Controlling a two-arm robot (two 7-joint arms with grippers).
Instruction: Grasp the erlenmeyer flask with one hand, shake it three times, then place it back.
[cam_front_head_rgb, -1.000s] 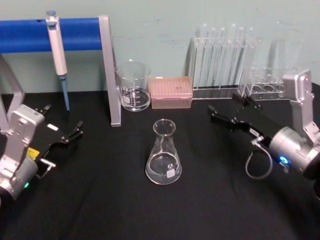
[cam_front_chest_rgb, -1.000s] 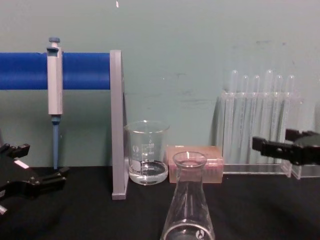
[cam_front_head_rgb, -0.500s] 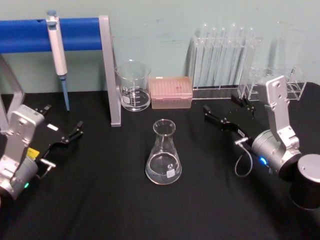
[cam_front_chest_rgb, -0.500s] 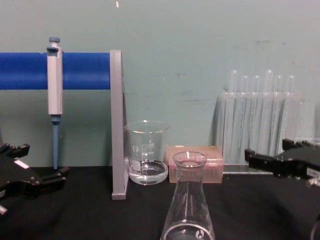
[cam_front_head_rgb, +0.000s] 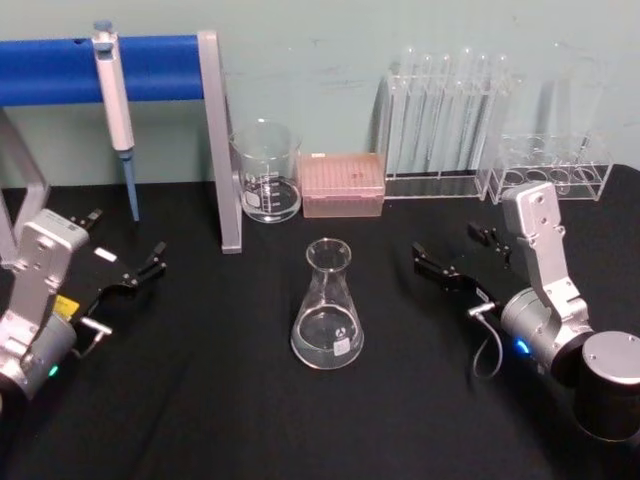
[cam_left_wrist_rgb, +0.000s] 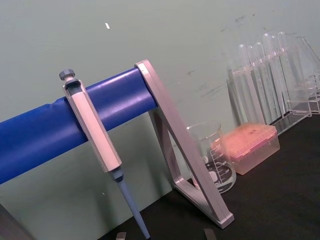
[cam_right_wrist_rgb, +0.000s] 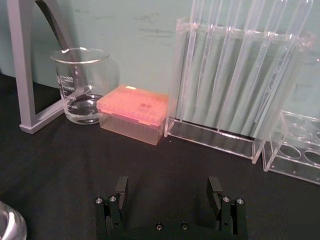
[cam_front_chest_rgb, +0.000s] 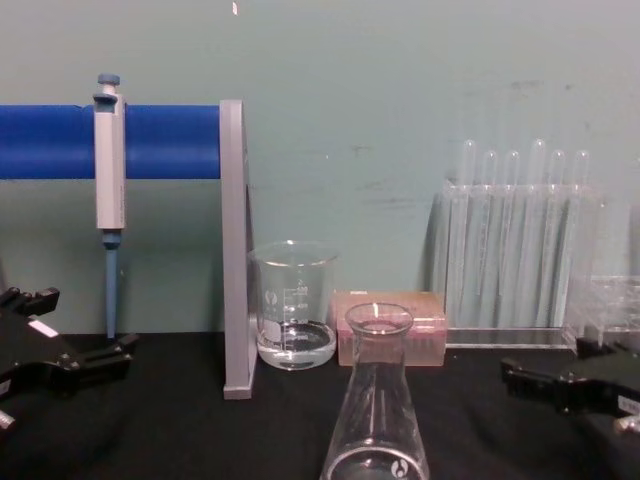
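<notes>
This is a laboratory bench setup. At the upper left of the head view a grey pipette with a blue tip (cam_front_head_rgb: 115, 100) hangs on a blue-barred stand (cam_front_head_rgb: 110, 68). A graduated clear glass beaker (cam_front_head_rgb: 266, 171), a pink box of pipette tips (cam_front_head_rgb: 342, 184) and clear test tubes in an acrylic rack (cam_front_head_rgb: 446, 120) line the back of the black surface (cam_front_head_rgb: 200, 400), before a pale green wall.

On my surface (cam_front_head_rgb: 200, 420) I count one erlenmeyer flask (cam_front_head_rgb: 327, 318), one beaker (cam_front_head_rgb: 266, 172), one pink tip box (cam_front_head_rgb: 343, 184), one pipette (cam_front_head_rgb: 115, 100) and two clear racks (cam_front_head_rgb: 450, 180), the taller holding six test tubes (cam_front_chest_rgb: 515, 225).
</notes>
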